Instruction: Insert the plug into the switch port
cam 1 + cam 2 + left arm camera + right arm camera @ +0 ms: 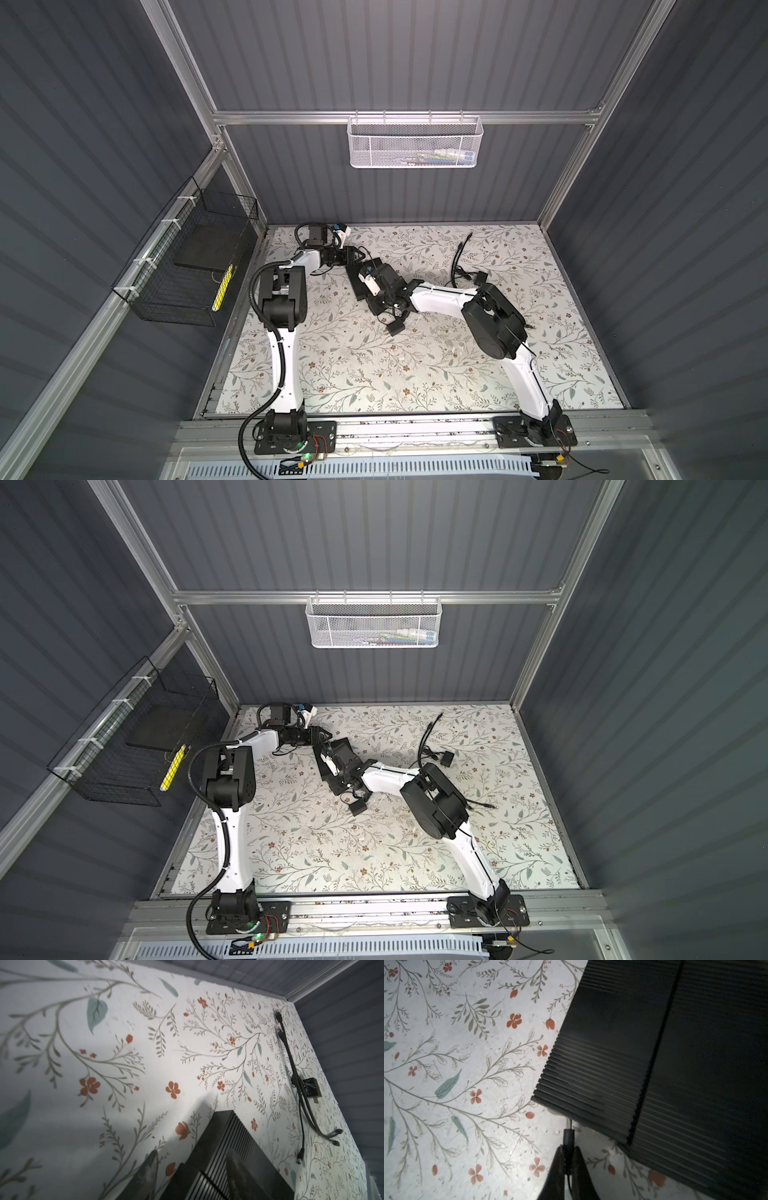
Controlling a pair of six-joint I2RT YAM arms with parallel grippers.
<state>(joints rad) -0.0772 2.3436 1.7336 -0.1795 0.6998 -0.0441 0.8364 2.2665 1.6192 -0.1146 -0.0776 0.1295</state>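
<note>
Matt black ribbed plastic box (pixel 654 1064) on smooth floral-printed mat (pixel 446 1126).

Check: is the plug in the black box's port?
Apparently out: the small black cable plug, pinched in the right claw, only reaches the edge of the flat black ribbed box; port hidden.

A: What surrounds the table?
B: Dark grey ribbed walls (pixel 415 54) in an aluminium frame (pixel 291 117), and a floral-print tabletop (pixel 374 374).
A: Anything hung up?
B: A white mesh basket (pixel 411 145) at the back, and a black wire basket (pixel 174 307) on the left wall
</note>
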